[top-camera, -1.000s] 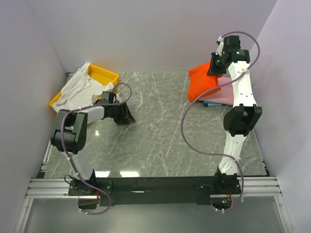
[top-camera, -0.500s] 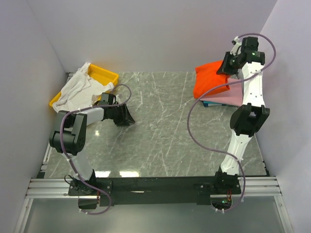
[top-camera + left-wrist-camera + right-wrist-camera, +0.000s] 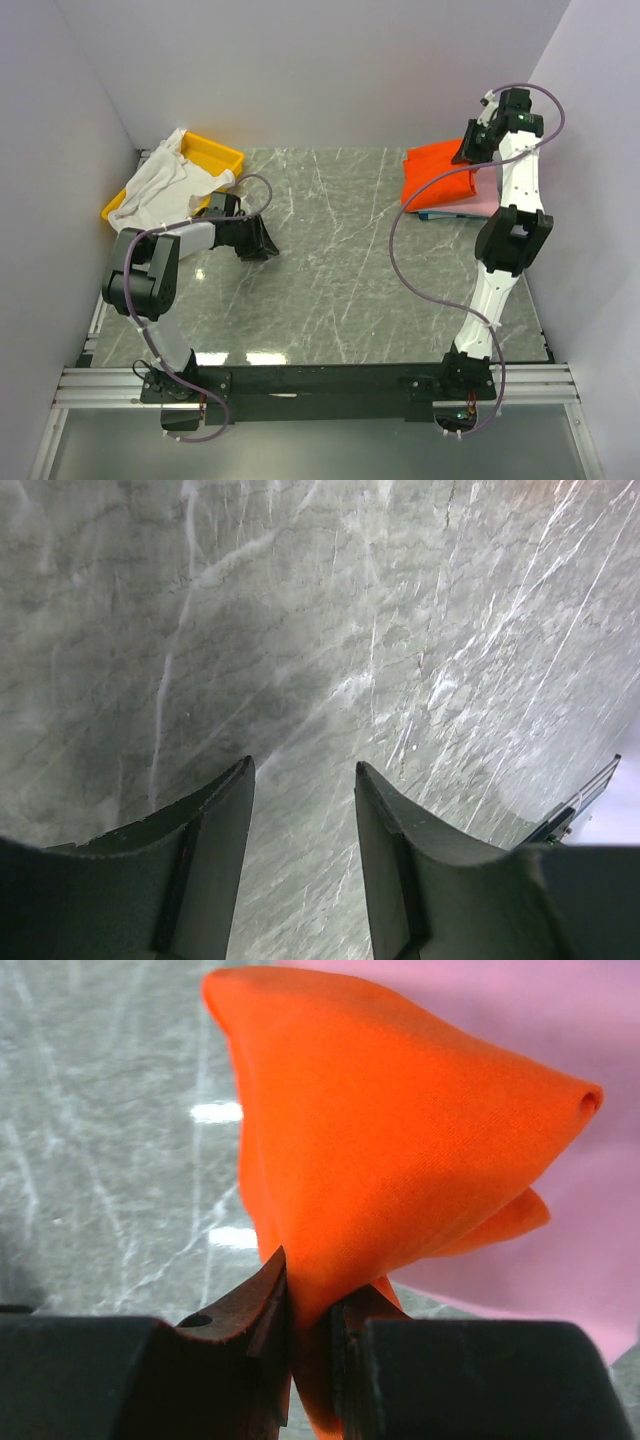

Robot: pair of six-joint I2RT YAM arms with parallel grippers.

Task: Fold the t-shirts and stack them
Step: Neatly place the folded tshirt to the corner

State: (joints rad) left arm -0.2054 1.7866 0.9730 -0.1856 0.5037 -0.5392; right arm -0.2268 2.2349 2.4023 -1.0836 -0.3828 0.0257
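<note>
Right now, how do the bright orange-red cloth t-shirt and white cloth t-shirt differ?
The orange-red t-shirt hangs over the pale pink shirt, far right; the white t-shirt sprawls over the yellow plastic tray, far left. The right gripper pinches the orange-red one; nothing holds the white one. Both are soft cloth.

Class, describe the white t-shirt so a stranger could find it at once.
Look to the far left corner of the grey marble table, where a yellow tray sits. The white t-shirt lies crumpled across it. It is the only white cloth; the orange shirt and pink shirt are far right.
</note>
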